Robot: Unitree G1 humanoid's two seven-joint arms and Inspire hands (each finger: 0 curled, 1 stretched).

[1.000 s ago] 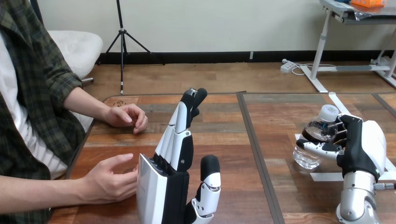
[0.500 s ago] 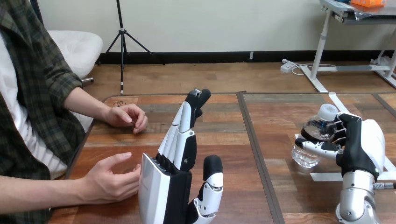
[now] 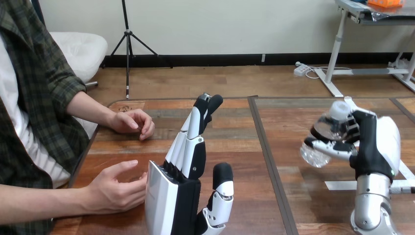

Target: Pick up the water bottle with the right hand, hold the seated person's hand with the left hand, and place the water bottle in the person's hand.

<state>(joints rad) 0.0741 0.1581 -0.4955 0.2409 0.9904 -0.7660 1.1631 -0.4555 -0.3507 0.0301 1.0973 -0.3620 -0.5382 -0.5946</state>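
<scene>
My right hand (image 3: 377,147) is at the right, fingers and thumb curled round a small clear water bottle (image 3: 327,134) with a white cap, which hangs tilted a little above the table. In the lower middle my left hand (image 3: 181,188) stands open, fingers straight and pointing away from me. The person's near hand (image 3: 113,190) rests on the table just left of it, palm half open, close to or touching my hand's back; my fingers are not round it. The person's far hand (image 3: 132,122) lies loosely curled farther back on the table.
The wooden table (image 3: 244,147) has a dark seam running front to back between my two hands. White tape marks (image 3: 342,185) lie on the table under the lifted bottle.
My right hand has lifted the bottle off the table and carried it slightly left and up. My left hand has barely moved. The person's hands are still.
</scene>
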